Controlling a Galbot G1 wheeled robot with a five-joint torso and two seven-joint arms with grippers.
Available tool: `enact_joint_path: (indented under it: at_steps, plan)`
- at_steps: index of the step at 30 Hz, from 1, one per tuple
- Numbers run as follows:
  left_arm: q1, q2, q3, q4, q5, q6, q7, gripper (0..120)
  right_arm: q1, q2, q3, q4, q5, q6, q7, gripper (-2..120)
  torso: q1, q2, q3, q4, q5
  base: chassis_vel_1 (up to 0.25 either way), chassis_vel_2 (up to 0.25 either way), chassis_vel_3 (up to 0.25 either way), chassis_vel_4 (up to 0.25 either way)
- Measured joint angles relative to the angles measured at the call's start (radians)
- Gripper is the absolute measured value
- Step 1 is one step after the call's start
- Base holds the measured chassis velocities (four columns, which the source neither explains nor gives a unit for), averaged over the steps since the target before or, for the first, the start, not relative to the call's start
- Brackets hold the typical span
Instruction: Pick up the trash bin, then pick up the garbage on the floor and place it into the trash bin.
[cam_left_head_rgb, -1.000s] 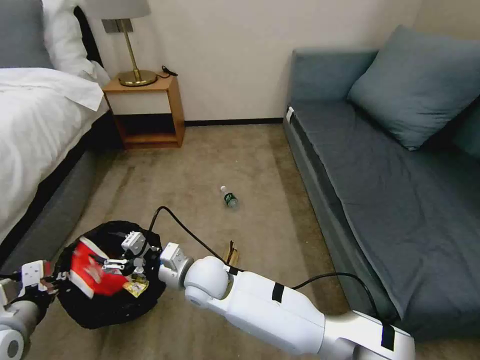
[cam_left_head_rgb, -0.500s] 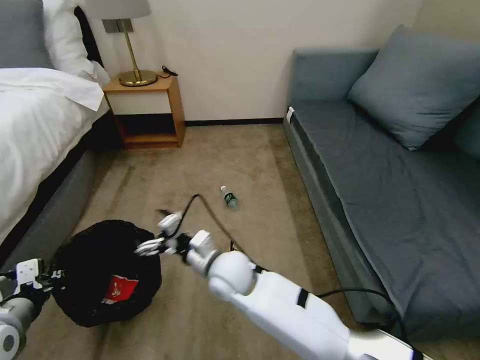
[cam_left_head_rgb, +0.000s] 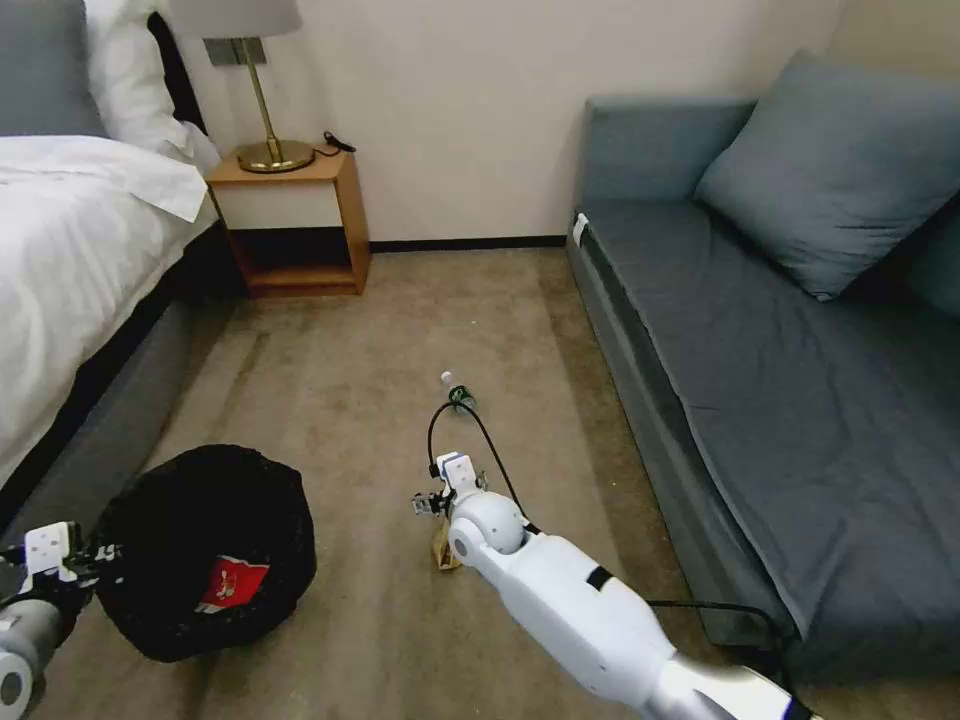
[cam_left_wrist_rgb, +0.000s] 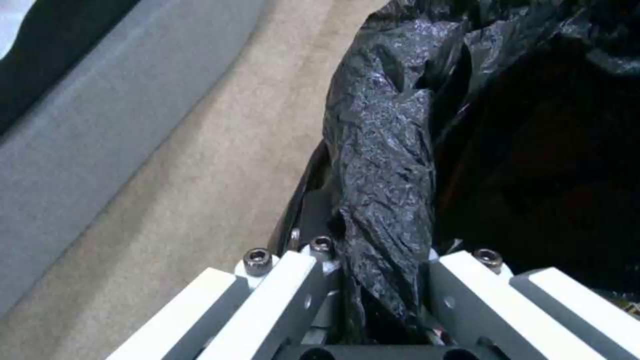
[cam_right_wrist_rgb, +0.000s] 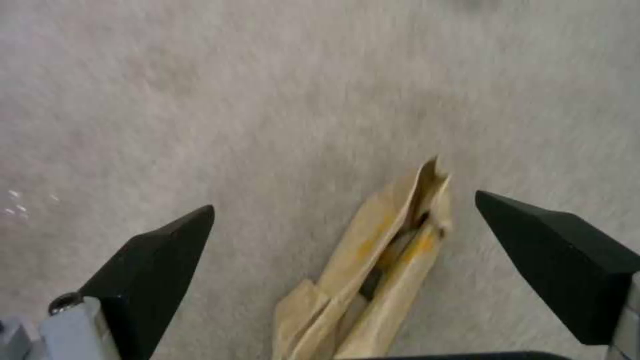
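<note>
The bin (cam_left_head_rgb: 205, 550) is held by its rim in the clamped left gripper (cam_left_wrist_rgb: 383, 280) (steadying it) while the wide-open, empty right gripper (cam_right_wrist_rgb: 343, 220) is positioned over the wrapper (cam_right_wrist_rgb: 373, 270).

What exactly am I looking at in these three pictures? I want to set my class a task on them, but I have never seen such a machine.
It is a wheeled robot with two arms, each ending in a claw, tidying a bedroom. The wide picture comes from a camera on its head, looking down at the carpet; the other two come from cameras on its wrists. The left claw is shut on the bag-lined rim of the trash bin, which already holds a red-and-white snack packet. The right claw is open, low over a tan paper wrapper lying on the carpet, one finger on each side of it. Farther off, a small clear bottle lies on the carpet between the bed and the sofa.
</note>
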Motion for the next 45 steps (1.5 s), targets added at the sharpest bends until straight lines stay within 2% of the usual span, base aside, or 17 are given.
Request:
enact_joint_path:
  at_steps: [3, 9, 12, 14, 18, 19, 21, 22, 23, 26, 28, 29, 31, 32, 36, 40, 45]
  plan:
    - [0.000, 0.001, -0.001, -0.002, 0.000, 0.000, 0.000, 3, 0.001, 0.045, 0.021, -0.116, -0.068, 0.015, -0.002, 100, 0.000, 0.000, 0.000, 0.0000, 0.0001, 0.000, 0.000, 0.000, 0.000]
    - [0.000, 0.003, -0.002, -0.003, 0.000, 0.000, 0.001, 3, -0.001, 0.052, 0.036, -0.211, -0.117, 0.031, -0.009, 100, 0.000, 0.000, 0.000, -0.0003, 0.0000, 0.000, 0.000, 0.000, 0.000]
    - [0.000, 0.004, -0.002, -0.002, 0.000, 0.000, 0.001, 3, -0.002, 0.052, 0.046, -0.239, -0.123, 0.039, -0.018, 92, 0.000, 0.000, 0.000, -0.0003, -0.0001, 0.000, 0.000, 0.000, 0.000]
    - [-0.001, 0.005, -0.002, -0.002, 0.001, 0.000, 0.001, 3, -0.001, 0.051, 0.051, -0.252, -0.117, 0.044, -0.031, 79, 0.000, 0.000, 0.000, -0.0002, 0.0000, 0.000, 0.000, 0.000, 0.000]
    - [-0.002, 0.004, 0.001, -0.001, 0.001, 0.000, 0.001, 3, 0.000, 0.050, 0.051, -0.252, -0.095, 0.049, -0.052, 65, 0.000, 0.000, 0.000, -0.0002, -0.0001, 0.000, 0.000, 0.000, 0.000]
    - [-0.002, 0.004, 0.001, -0.001, 0.001, 0.000, 0.001, 3, 0.000, 0.050, 0.051, -0.252, -0.095, 0.049, -0.052, 65, 0.000, 0.000, 0.000, -0.0002, -0.0001, 0.000, 0.000, 0.000, 0.000]
    - [-0.002, 0.004, 0.001, -0.001, 0.002, 0.000, 0.001, 3, -0.001, 0.050, 0.049, -0.251, -0.091, 0.055, -0.062, 54, 0.000, 0.000, 0.000, -0.0002, 0.0000, 0.000, 0.000, 0.000, 0.000]
    - [-0.002, 0.004, 0.001, -0.001, 0.002, 0.000, 0.001, 3, -0.001, 0.050, 0.049, -0.251, -0.091, 0.055, -0.062, 54, 0.000, 0.000, 0.000, -0.0002, 0.0000, 0.000, 0.000, 0.000, 0.000]
    - [-0.002, 0.004, 0.001, -0.001, 0.002, 0.000, 0.001, 3, -0.003, 0.049, 0.046, -0.246, -0.090, 0.058, -0.065, 45, 0.000, 0.000, 0.000, -0.0003, 0.0000, 0.000, 0.000, 0.000, 0.000]
    - [-0.002, 0.004, 0.001, -0.001, 0.002, 0.000, 0.001, 3, -0.005, 0.049, 0.043, -0.241, -0.090, 0.058, -0.066, 42, 0.000, 0.000, 0.000, -0.0003, 0.0000, 0.000, 0.000, 0.000, 0.000]
    - [-0.002, 0.003, 0.001, 0.000, 0.003, 0.000, 0.001, 3, -0.011, 0.049, 0.036, -0.224, -0.093, 0.063, -0.074, 29, 0.000, 0.000, 0.000, -0.0002, 0.0000, 0.000, 0.000, 0.000, 0.000]
    - [-0.002, 0.003, 0.001, 0.000, 0.003, 0.000, 0.001, 3, -0.011, 0.049, 0.036, -0.224, -0.093, 0.063, -0.074, 29, 0.000, 0.000, 0.000, -0.0002, 0.0000, 0.000, 0.000, 0.000, 0.000]
    - [0.002, 0.004, -0.005, 0.001, 0.002, 0.000, 0.001, 3, -0.016, 0.049, 0.031, -0.216, -0.096, 0.065, -0.079, 17, 0.000, 0.000, 0.000, -0.0002, 0.0000, 0.000, 0.000, 0.000, 0.000]
    - [0.002, 0.004, -0.005, 0.001, 0.002, 0.000, 0.001, 3, -0.016, 0.049, 0.031, -0.216, -0.096, 0.065, -0.079, 17, 0.000, 0.000, 0.000, -0.0002, 0.0000, 0.000, 0.000, 0.000, 0.000]
    - [0.003, 0.015, -0.009, 0.003, 0.001, 0.000, 0.002, 3, -0.016, 0.048, 0.027, -0.218, -0.106, 0.067, -0.079, 1, 0.000, 0.000, 0.000, -0.0002, 0.0000, 0.000, 0.000, 0.000, 0.000]
    - [0.003, 0.018, -0.011, 0.003, 0.000, 0.000, 0.002, 3, -0.017, 0.048, 0.026, -0.216, -0.108, 0.071, -0.079, 0, 0.000, 0.000, 0.000, -0.0002, -0.0001, 0.000, 0.000, 0.000, 0.000]
    - [0.003, 0.016, -0.011, -0.002, -0.001, 0.000, 0.003, 3, -0.033, 0.045, 0.023, -0.098, -0.074, 0.099, -0.074, 0, 0.000, 0.000, 0.000, -0.0002, 0.0000, 0.000, 0.000, 0.000, 0.000]
